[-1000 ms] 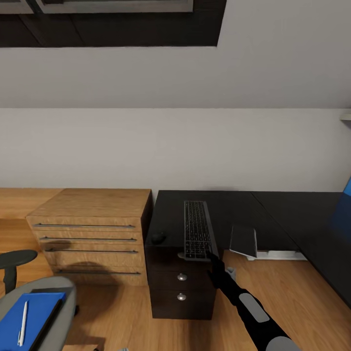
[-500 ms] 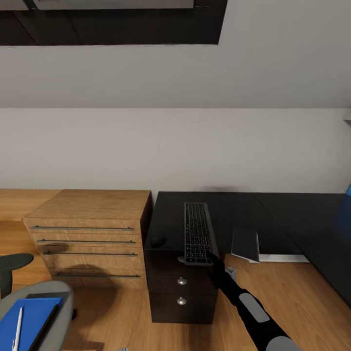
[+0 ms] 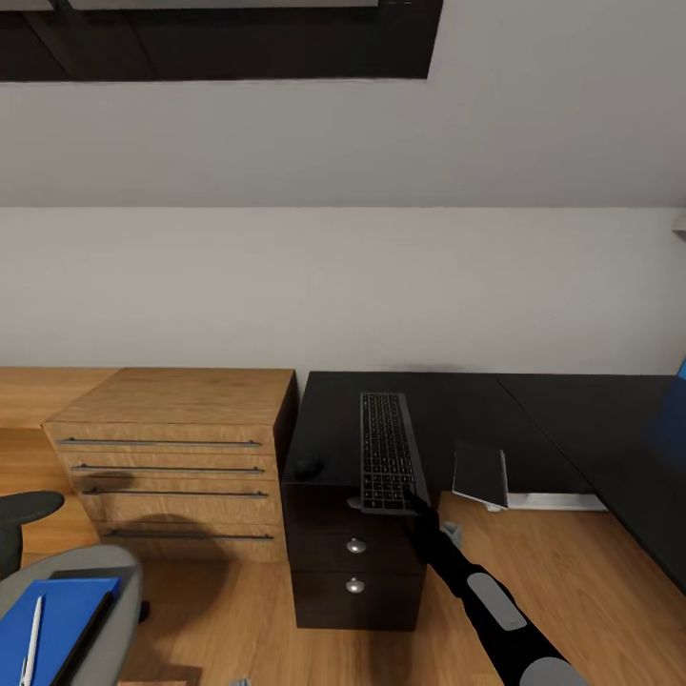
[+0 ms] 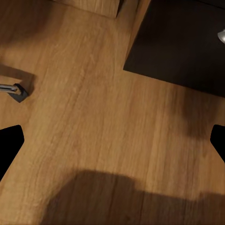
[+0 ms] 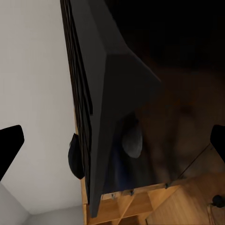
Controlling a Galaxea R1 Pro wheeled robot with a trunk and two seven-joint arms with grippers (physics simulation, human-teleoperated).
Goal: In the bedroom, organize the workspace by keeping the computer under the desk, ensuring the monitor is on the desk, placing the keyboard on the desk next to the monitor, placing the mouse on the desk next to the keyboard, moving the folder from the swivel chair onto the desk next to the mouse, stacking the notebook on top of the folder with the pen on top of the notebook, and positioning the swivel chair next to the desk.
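The keyboard (image 3: 386, 462) lies lengthwise on the left end of the black desk (image 3: 457, 400), its near end jutting over the drawer unit. The black mouse (image 3: 308, 467) sits just left of it. My right gripper (image 3: 416, 502) is at the keyboard's near right corner, with the keyboard (image 5: 103, 93) and mouse (image 5: 75, 157) close up between its spread tips; my right gripper (image 5: 112, 140) is open. The grey swivel chair (image 3: 119, 576) carries the blue folder (image 3: 57, 619) with the pen (image 3: 31, 640) on it. A small grey box, apparently the computer (image 3: 479, 474), stands on the floor. My left gripper (image 4: 112, 140) hangs open over the floor. The monitor is out of view; the notebook lies at the desk's front edge, right of the keyboard.
A light wooden drawer cabinet (image 3: 171, 448) stands against the desk's left side. The black drawer unit (image 3: 354, 562) has three round knobs. The blue back panel (image 3: 678, 400) shows at the right edge. A chair caster (image 4: 14, 89) rests on the wooden floor (image 4: 93, 131).
The head view has drifted a little, so the chair sits lower and further left in the picture. My right arm and the keyboard stay almost where they were.
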